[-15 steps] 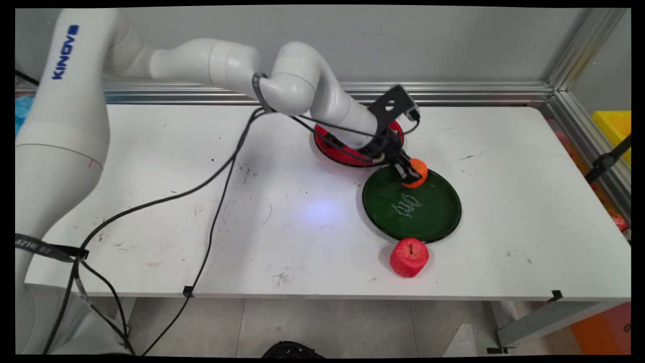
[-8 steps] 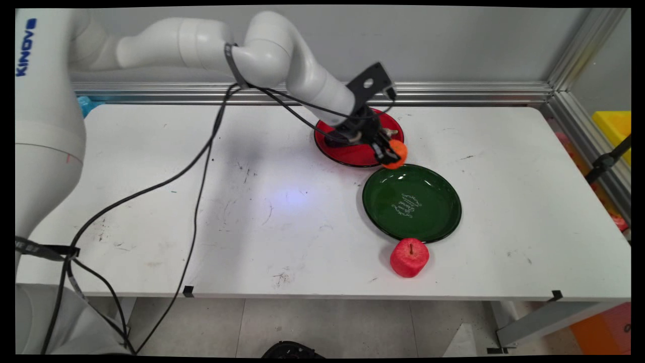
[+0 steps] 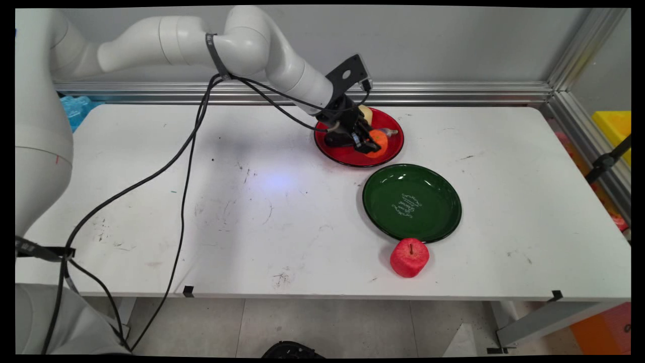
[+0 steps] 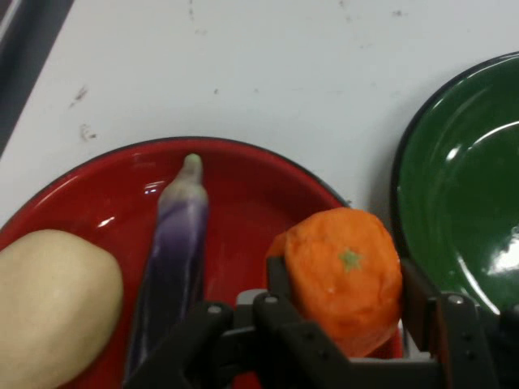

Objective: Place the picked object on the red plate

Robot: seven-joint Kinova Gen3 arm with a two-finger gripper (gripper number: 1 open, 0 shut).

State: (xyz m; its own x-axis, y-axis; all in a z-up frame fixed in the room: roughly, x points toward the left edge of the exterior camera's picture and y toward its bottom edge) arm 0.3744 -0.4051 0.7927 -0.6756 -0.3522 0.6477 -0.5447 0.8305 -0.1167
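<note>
Two views: end effector [image 4: 345, 312] pinches orange [image 4: 345, 275]; only hand view shows eggplant [image 4: 174, 259].

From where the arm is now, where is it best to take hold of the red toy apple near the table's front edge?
The red toy apple stands upright with its stem up, just clear of the green plate. Probably grip its round sides at mid-height, coming straight down from above, fingers placed left and right so neither meets the plate behind it.

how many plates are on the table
2. The red plate sits at the back under the gripper; the green plate lies nearer, beside the apple. None seems hidden.
</note>
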